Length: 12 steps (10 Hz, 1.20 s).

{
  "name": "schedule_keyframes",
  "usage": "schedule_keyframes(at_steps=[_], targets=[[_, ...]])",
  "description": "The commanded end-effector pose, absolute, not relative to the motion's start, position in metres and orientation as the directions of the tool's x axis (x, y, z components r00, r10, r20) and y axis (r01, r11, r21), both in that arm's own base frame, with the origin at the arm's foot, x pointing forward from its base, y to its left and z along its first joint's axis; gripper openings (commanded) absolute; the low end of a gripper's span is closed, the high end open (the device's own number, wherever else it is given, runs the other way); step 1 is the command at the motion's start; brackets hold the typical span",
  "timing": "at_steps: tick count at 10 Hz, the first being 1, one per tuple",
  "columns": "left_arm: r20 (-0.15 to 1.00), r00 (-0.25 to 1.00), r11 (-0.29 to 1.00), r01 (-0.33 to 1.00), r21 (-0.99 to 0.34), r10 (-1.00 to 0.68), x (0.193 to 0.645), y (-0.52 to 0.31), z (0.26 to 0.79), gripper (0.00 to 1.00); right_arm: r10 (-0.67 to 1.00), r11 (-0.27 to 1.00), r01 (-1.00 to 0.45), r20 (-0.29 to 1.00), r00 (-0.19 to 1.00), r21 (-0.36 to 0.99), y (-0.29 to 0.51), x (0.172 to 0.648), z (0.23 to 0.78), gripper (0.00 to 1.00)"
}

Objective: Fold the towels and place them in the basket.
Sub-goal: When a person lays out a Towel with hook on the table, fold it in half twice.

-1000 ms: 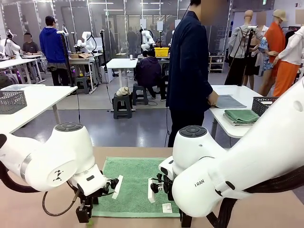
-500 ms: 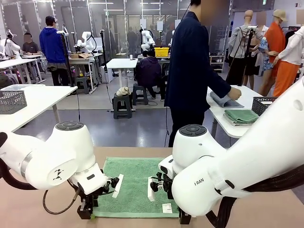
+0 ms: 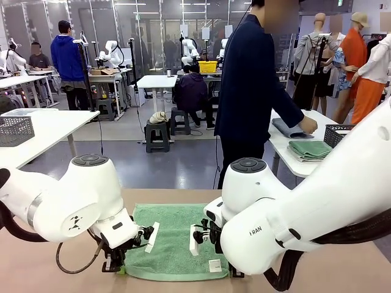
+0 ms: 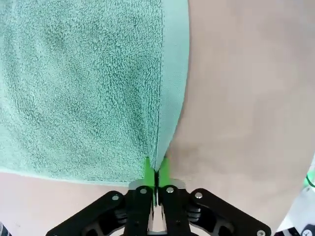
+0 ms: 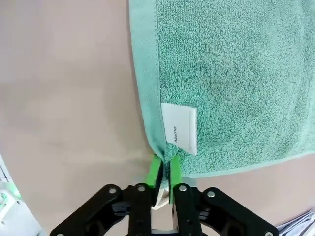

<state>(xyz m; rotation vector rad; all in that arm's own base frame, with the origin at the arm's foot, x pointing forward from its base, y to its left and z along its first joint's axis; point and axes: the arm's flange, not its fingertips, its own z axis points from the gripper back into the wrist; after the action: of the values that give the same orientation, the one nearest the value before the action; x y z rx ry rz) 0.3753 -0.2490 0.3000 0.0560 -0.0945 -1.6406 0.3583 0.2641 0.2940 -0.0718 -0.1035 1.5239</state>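
Left gripper (image 4: 156, 169) and right gripper (image 5: 165, 169) clamp their fingers on near corners of the green towel (image 3: 174, 238). This looks like the start of the first fold, which needs both corners lifted evenly toward the far edge.

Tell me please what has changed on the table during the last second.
Both pincers closed: the left pincer now pinches one near corner of the green towel, the right pincer the other, beside the white label. At the side table, the person's hand moved rightward over a grey towel. The green towel lies flat as before.
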Motion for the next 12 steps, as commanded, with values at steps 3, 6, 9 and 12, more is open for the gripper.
schedule_keyframes(at_steps=[3, 6, 9, 12], targets=[[-0.002, -0.077, -0.077, 0.992, 0.101, -0.997, 0.377, -0.249, 0.295, 0.0, 1.0, 0.025, -0.996, 0.001, 0.025, -0.083, 0.263, 0.356, 0.291, 0.0], [0.02, -0.075, -0.072, 0.987, 0.144, -0.997, 0.377, -0.248, 0.312, 0.0, 1.0, 0.014, -0.995, 0.013, 0.013, -0.102, 0.263, 0.358, 0.303, 0.0], [0.026, -0.065, -0.06, 0.986, 0.159, -0.998, 0.38, -0.248, 0.327, 0.0, 1.0, 0.006, -0.993, 0.01, 0.004, -0.114, 0.261, 0.36, 0.316, 0.0], [0.022, -0.061, -0.057, 0.987, 0.152, -0.998, 0.383, -0.25, 0.333, 0.0, 1.0, 0.002, -0.991, 0.005, 0.001, -0.135, 0.26, 0.357, 0.336, 0.0]])
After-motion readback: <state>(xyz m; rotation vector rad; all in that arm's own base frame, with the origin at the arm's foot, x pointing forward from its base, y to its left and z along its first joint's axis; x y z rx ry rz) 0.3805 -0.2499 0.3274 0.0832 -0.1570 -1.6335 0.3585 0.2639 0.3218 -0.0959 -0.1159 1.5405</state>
